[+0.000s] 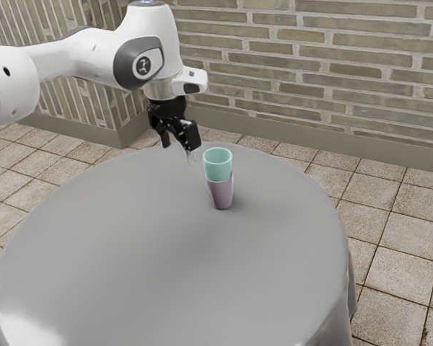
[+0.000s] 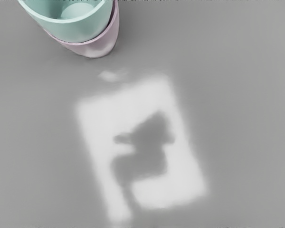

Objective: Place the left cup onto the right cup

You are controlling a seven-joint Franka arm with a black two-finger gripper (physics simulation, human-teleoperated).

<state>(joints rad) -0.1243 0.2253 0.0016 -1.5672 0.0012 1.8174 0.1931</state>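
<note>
- Nearest you, the grey table (image 1: 130, 274) spreads out in front of the purple cup (image 1: 221, 193). In the wrist view, a light patch (image 2: 142, 147) carrying the hand's shadow lies on the tabletop just beside that cup.
- The purple cup stands upright, and the teal cup (image 1: 217, 164) sits nested inside it with its rim level. Judging by this, the placement looks done.
- Behind the purple cup, toward the exterior view's left, the gripper (image 1: 182, 140) hangs close to the stack, fingers apart and gripping nothing.
- Your risk from here is a sideways sweep toward the purple cup, or a low pass, clipping the teal cup and toppling both. Lift straight up first.
- Farthest behind the purple cup runs the brick wall (image 1: 310, 65).
</note>
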